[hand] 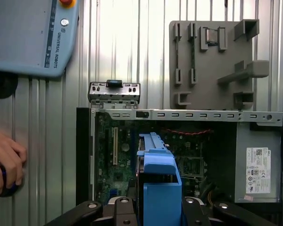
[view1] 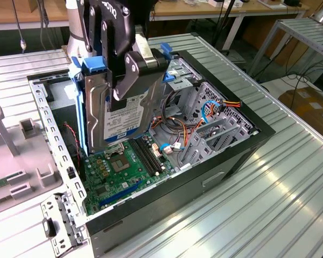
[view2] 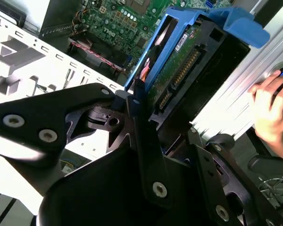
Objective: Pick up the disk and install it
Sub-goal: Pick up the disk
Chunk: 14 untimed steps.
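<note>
Below the fingers (view1: 130,75), the open computer case (view1: 215,180) holds a green board (view1: 116,166). The fingers are closed on the upright disk (view1: 105,113).

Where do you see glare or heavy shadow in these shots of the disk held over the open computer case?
In the first wrist view, the ribbed silver metal table is washed out by glare; in the second wrist view, it blows out white beside the black hard disk in blue plastic rails; the exterior view has glare on the table too.
</note>
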### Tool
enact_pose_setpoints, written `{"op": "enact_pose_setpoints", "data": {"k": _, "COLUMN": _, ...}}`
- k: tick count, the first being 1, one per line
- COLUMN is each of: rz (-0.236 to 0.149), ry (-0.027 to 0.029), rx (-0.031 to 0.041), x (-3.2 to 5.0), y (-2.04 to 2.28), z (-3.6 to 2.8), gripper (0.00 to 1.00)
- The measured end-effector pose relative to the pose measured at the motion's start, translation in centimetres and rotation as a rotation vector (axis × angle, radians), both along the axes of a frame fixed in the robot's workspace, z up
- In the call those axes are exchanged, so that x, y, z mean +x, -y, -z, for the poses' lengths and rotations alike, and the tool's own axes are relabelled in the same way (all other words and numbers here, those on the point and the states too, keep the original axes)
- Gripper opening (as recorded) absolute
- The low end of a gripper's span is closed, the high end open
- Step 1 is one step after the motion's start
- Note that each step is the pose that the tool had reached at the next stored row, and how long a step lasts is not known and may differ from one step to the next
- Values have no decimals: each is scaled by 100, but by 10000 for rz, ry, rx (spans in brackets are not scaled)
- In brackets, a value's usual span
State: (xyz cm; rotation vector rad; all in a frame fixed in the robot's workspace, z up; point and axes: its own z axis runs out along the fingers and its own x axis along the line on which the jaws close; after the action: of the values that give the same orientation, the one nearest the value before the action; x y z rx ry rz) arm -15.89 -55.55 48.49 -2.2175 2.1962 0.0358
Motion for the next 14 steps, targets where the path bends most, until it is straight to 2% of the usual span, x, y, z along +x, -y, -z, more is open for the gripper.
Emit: {"op": "enact_pose_setpoints", "data": {"k": 14, "rz": 0, "ry": -1, "rx": 0, "x": 145, "y": 60, "z": 2, "gripper": 36}}
